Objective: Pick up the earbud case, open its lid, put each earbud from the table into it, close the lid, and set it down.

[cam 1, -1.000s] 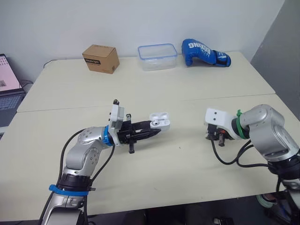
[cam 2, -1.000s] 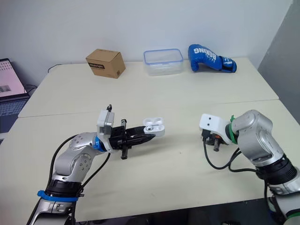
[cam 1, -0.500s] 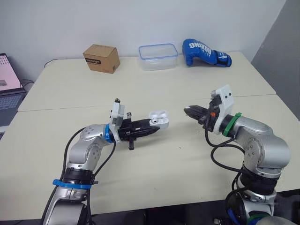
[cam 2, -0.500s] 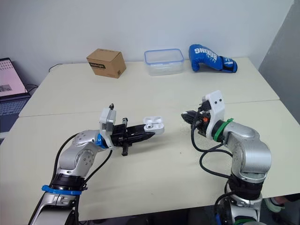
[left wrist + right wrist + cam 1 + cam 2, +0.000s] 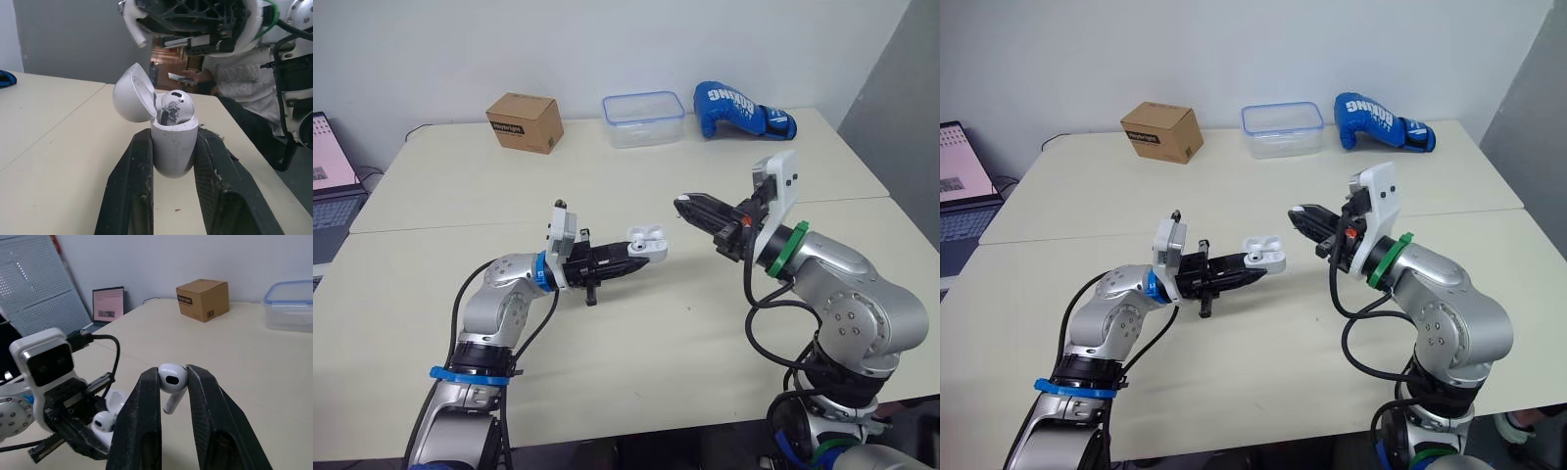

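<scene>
Cream worktop [image 5: 636,186]. At its far edge: cardboard box [image 5: 524,122], clear plastic container [image 5: 642,118], blue boxing glove [image 5: 739,109]. Left hand [image 5: 636,266] is raised over mid-worktop, fingers pressed onto the sides of the white earbud case [image 5: 172,152], which stands upright. Its lid [image 5: 132,95] is flipped open and one earbud [image 5: 177,105] is seated inside. Right hand [image 5: 683,203] is in the air near the case, not touching it, tips pinching a second earbud [image 5: 171,375].

Right gripper [image 5: 172,375], jaws pinching a white earbud [image 5: 171,380], open earbud case [image 5: 115,399] beyond
</scene>
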You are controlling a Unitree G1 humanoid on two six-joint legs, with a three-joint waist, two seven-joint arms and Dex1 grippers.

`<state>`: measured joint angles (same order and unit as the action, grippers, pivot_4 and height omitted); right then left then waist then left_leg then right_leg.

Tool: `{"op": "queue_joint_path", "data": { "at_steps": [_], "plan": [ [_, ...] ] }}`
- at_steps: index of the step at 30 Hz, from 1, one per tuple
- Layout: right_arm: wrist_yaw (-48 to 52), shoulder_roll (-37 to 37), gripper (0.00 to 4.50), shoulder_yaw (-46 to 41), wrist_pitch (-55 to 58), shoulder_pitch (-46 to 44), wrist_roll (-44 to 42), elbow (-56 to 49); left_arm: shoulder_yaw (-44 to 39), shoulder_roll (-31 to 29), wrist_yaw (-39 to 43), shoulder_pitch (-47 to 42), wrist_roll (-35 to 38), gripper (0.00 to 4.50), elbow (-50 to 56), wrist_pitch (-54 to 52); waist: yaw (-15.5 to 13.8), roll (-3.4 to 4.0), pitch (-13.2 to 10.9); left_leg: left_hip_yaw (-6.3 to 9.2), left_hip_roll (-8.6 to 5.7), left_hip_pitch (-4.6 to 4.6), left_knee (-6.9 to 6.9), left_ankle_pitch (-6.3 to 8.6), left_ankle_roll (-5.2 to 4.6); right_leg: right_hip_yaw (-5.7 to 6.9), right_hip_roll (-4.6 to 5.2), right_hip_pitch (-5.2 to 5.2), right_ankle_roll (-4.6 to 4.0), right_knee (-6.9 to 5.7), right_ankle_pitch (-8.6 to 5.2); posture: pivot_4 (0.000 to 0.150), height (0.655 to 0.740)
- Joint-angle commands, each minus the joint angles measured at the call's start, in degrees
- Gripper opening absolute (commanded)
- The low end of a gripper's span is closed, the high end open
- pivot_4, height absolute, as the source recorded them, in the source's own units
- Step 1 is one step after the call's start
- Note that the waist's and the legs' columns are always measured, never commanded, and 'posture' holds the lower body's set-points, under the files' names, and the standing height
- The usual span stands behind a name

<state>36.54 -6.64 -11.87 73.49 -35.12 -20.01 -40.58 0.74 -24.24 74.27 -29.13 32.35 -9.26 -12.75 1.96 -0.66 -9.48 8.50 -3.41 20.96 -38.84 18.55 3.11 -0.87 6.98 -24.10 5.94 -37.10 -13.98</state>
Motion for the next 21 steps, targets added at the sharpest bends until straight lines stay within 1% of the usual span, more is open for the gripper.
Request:
{"op": "queue_joint_path", "data": {
  "at_steps": [1, 14, 21],
  "plan": [
    [-1.1, -1.6, 0.43, 2.2, -2.1, 0.6, -3.3, -2.7, -0.9, 0.5, -0.4, -1.5, 0.1, 0.75, 0.3, 1.0, 0.0, 0.00, 0.0, 0.00, 0.00, 0.00, 0.00, 0.00, 0.00, 0.00, 0.00, 0.00, 0.00, 0.00, 0.00, 0.150, 0.7307],
    [-6.9, -3.5, 0.43, 3.9, -2.1, 2.3, -9.9, -0.2, -1.1, 0.4, -0.9, -2.0, 0.6, 0.75, 1.5, 0.2, 0.0, 0.00, 0.0, 0.00, 0.00, 0.00, 0.00, 0.00, 0.00, 0.00, 0.00, 0.01, 0.00, -0.01, 0.00, 0.150, 0.7307],
    [-8.8, -5.2, 0.43, 5.7, -3.6, 2.0, -11.5, 0.9, -1.2, 0.4, -1.1, -1.8, 1.4, 0.75, 2.9, -0.8, 0.0, 0.00, 0.0, 0.00, 0.00, 0.00, 0.00, 0.00, 0.00, 0.00, -0.01, 0.01, 0.00, 0.00, 0.00, 0.150, 0.7307]
  ]
}}
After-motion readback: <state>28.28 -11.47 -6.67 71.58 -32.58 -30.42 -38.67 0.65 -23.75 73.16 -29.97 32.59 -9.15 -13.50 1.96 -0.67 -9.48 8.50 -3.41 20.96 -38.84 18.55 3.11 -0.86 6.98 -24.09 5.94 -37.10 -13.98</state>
